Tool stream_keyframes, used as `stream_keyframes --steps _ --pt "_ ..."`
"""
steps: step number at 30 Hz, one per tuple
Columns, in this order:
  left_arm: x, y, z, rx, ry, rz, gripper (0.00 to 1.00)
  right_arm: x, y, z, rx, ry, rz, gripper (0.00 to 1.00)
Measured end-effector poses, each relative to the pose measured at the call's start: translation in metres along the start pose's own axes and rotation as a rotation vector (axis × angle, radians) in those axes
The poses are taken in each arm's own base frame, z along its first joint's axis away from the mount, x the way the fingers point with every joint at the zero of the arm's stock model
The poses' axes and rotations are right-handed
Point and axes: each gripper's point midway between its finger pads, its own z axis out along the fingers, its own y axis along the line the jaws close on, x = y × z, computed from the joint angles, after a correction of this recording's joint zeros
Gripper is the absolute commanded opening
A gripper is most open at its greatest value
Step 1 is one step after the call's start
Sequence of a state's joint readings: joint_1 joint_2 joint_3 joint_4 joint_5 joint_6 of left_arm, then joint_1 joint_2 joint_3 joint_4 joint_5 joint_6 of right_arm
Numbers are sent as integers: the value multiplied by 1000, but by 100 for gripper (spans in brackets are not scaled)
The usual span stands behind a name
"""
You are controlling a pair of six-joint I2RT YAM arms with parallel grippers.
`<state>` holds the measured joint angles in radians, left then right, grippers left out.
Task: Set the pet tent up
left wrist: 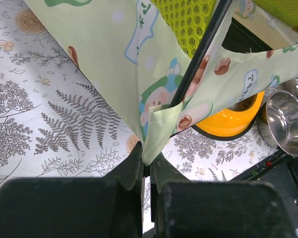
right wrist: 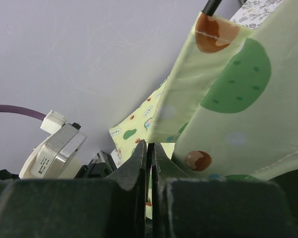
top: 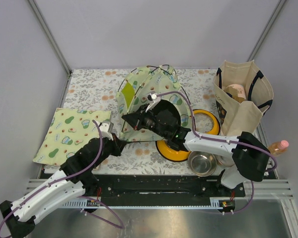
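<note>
Pet tent (top: 149, 89) sits domed on the fern-print table cover (top: 89, 84), mid-table and toward the back, with both arms reaching in at its near left side. From my remote station, the left gripper (left wrist: 146, 158) shows clenched on a low corner of the tent's avocado-print fabric, the cloth pinched between its two black fingers well above the cover. A thin black pole (left wrist: 198, 54) runs up out of a fabric pocket right beside that corner. The right gripper (right wrist: 149, 148) is higher, at the tent's front left edge, jaws pressed together beside a hem of the print. I cannot tell whether any cloth is caught between them. The orange feeder (top: 173, 151) lies just in front of the tent on the right, a steel bowl (top: 202, 162) next to it. The matching flat mat (top: 69, 135) lies apart at the table's left edge, and a canvas tote bag (top: 243, 111) stands at the far right.
</note>
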<state>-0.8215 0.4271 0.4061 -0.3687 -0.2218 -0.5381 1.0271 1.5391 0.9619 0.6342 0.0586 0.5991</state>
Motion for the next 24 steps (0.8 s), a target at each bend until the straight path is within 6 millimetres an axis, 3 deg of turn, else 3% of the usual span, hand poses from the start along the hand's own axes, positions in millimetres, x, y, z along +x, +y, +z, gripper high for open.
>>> stream_keyframes --steps 4,6,9,12,18,21,22,24 --pt "0 3 -1 -14 -1 9 8 5 -1 3 -4 1 -8 0" --pt "1 6 -2 -22 1 14 16 8 -1 4 -6 2 -12 0" --pt "-1 8 -3 -34 -9 21 17 20 -2 6 -5 26 -25 0" --pt "0 13 -5 -57 -8 26 27 32 -8 7 7 44 -48 0" --pt "-37 12 -20 -67 -149 -11 39 88 -58 -1 115 181 -155 0" --pt "-53 14 -29 -84 -218 -34 45 100 -68 -4 132 217 -182 0" --pt "-57 16 -31 -94 -238 -42 48 101 -67 -4 129 217 -188 2" --pt "-63 20 -35 -113 -269 -56 53 101 -64 -4 121 215 -194 19"
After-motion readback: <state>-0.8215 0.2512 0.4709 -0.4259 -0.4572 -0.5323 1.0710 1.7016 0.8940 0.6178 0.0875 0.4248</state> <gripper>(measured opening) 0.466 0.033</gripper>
